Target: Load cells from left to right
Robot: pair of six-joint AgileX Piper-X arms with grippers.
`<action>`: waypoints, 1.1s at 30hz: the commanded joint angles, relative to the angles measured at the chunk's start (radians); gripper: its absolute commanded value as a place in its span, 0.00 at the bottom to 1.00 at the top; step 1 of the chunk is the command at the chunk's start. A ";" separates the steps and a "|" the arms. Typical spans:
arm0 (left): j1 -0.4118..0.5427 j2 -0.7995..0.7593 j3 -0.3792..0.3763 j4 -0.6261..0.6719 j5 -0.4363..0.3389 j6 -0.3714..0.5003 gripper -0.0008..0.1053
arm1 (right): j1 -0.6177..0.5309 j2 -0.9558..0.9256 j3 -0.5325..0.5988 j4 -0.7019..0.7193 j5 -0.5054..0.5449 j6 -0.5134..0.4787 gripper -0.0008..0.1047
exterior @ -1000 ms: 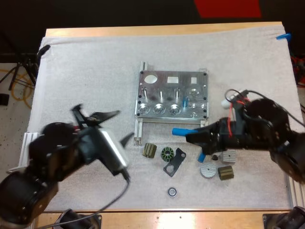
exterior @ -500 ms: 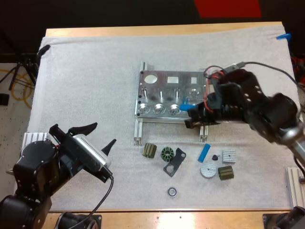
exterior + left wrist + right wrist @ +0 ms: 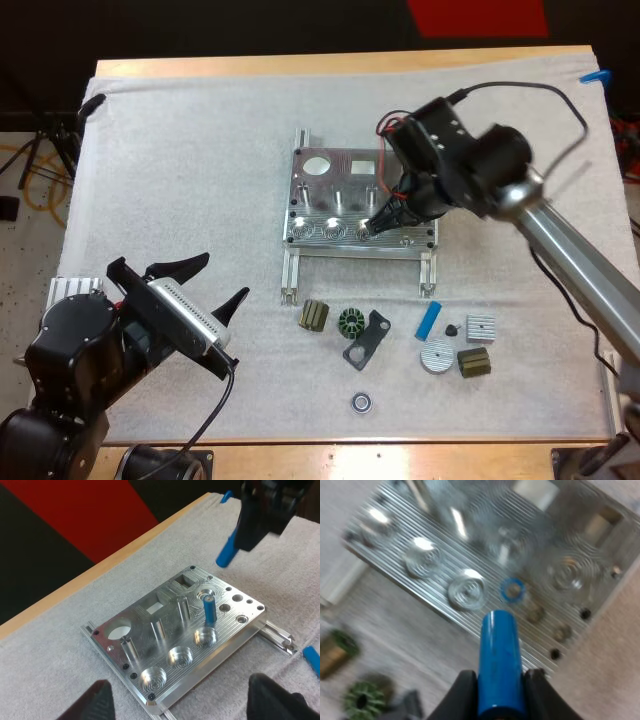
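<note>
Well short of the metal fixture (image 3: 345,175) and off to its left, my left claw (image 3: 215,280) hangs over the white mat (image 3: 180,150). It is released, its black fingers (image 3: 100,702) spread wide and clear of everything.

Just nearer than the fixture's front rails lies a scatter of small parts: two wound dark cores (image 3: 314,316), a black bracket (image 3: 368,338) and a small bearing (image 3: 361,402). Toward the fixture's right front corner are a silver disc (image 3: 436,357), a finned block (image 3: 481,327) and a loose blue cylinder (image 3: 429,321), which lies flat on the mat.

The fixture sits mid-mat on the counter (image 3: 330,62). A row of round pockets (image 3: 180,656) runs along its near edge. Behind the rightmost of the large pockets, an upright blue cylinder (image 3: 209,611) stands in its hole.

Above the fixture's right part, my right claw (image 3: 385,222) is clenched on a third blue cylinder (image 3: 500,665). The fingers press it from both sides. It is held tilted and clear of the plate, with its free end over the near pocket row, close beside the upright one.
</note>
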 commanded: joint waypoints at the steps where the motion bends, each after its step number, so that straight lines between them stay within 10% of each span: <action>1: 0.003 -0.006 0.001 -0.010 0.011 -0.016 0.54 | -0.004 0.032 -0.031 0.062 0.042 -0.038 0.01; 33: 0.003 -0.006 0.001 -0.010 0.014 -0.019 0.54 | -0.004 0.190 -0.050 0.063 0.121 -0.086 0.01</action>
